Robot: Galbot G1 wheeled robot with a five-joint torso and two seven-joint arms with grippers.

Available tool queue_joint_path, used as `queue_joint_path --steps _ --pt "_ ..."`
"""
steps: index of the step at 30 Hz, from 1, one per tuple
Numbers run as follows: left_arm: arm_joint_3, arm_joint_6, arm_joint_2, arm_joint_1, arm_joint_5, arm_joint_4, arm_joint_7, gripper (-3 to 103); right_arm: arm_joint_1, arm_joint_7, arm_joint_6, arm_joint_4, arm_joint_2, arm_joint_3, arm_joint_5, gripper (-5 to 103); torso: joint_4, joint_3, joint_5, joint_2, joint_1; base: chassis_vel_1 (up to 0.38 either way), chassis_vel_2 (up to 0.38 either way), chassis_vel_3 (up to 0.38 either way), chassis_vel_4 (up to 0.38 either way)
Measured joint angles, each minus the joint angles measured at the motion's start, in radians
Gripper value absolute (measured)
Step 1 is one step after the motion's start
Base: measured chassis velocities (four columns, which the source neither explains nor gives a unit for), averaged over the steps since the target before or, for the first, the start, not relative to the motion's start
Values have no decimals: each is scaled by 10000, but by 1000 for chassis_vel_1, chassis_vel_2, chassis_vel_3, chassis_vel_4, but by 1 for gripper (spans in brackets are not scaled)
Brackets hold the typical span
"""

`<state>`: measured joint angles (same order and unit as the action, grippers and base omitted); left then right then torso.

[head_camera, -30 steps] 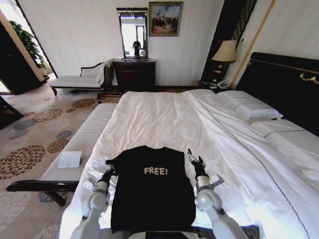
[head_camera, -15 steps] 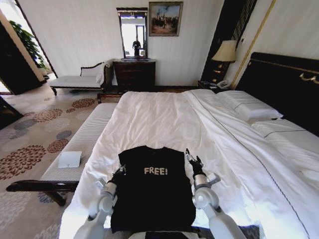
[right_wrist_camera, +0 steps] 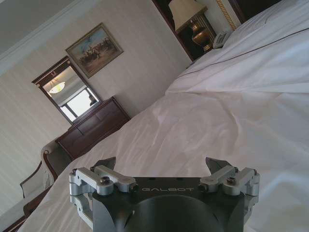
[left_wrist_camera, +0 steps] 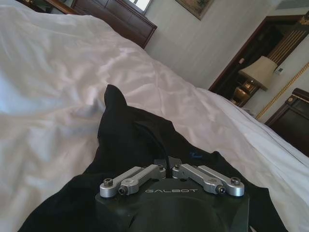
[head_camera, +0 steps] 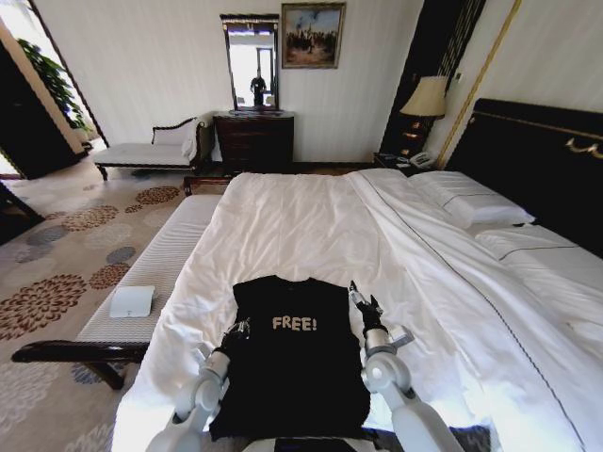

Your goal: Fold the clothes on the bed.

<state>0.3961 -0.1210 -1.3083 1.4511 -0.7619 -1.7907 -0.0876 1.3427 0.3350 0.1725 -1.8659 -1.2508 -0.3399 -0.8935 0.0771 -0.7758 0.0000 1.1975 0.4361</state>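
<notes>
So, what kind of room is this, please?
Probably a hotel bedroom. A large bed with white linen and a dark headboard, a bedside lamp, and a dresser under a mirror with a framed painting all suggest it.

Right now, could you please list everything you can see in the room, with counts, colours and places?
T-shirt: one, black with white FREE! lettering, flat on the bed's near end.
Bed: one, white bedding, dark headboard at right.
Pillows: at least two, white, by the headboard.
Bench: one, pale cushion, dark frame, left of the bed.
Dresser: one, dark wood, far wall, under a mirror.
Painting: one, far wall.
Lamp: one, cream shade, beside the headboard.
Left gripper: shut on the T-shirt at its left edge.
Right gripper: open, by the shirt's right shoulder.
</notes>
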Motion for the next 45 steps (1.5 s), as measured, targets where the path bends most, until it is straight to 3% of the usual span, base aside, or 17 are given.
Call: queue_joint_path --steps 13,14,16,17,19,23,25,28,30,34,38,45 --pt "-157 500 -70 305 591 -91 -374 -1 -23 -40 17 48 33 -1 -19 100 0 0 0 0 1 0 0 0 0" --pt "-165 520 -97 317 654 -85 -338 4 -15 -43 20 48 40 -2 -19 100 0 0 0 0 2 0 0 0 0" --pt "-168 525 -124 339 737 -87 -267 4 -3 -48 23 49 51 -7 -21 100 0 1 0 0 1 0 0 0 0" --pt "-174 520 -139 369 822 -124 -198 15 8 -52 27 48 62 -11 -22 100 0 0 0 0 2 0 0 0 0" --pt "-182 484 -141 396 909 -184 -152 15 14 -56 29 48 73 -15 -23 100 0 0 0 0 2 0 0 0 0" --pt "-285 399 -79 546 1592 -436 -107 36 28 -61 35 48 94 -22 -36 100 0 1 1 0 1 0 0 0 0" --pt "-322 423 -49 582 1832 -477 -124 36 29 -61 35 48 95 -22 -38 100 0 0 0 0 2 0 0 0 0" --pt "-437 485 42 647 2390 -532 -195 53 28 -64 37 48 98 -22 -44 100 0 0 0 0 1 0 0 0 0" --pt "-443 485 39 619 2419 -502 -168 58 28 -64 38 48 101 -22 -48 100 0 0 0 0 1 0 0 0 0" --pt "-255 315 -106 406 2111 -395 91 70 19 -65 40 64 109 -19 -58 100 0 0 -1 0 1 0 0 0 0" --pt "174 -205 -210 158 1403 -430 568 90 -58 -67 41 166 145 42 -86 100 -1 0 0 0 2 0 0 0 0" --pt "254 -606 -118 -350 877 -766 1299 100 -131 -76 42 282 144 138 -93 100 0 0 0 0 1 0 0 0 0"
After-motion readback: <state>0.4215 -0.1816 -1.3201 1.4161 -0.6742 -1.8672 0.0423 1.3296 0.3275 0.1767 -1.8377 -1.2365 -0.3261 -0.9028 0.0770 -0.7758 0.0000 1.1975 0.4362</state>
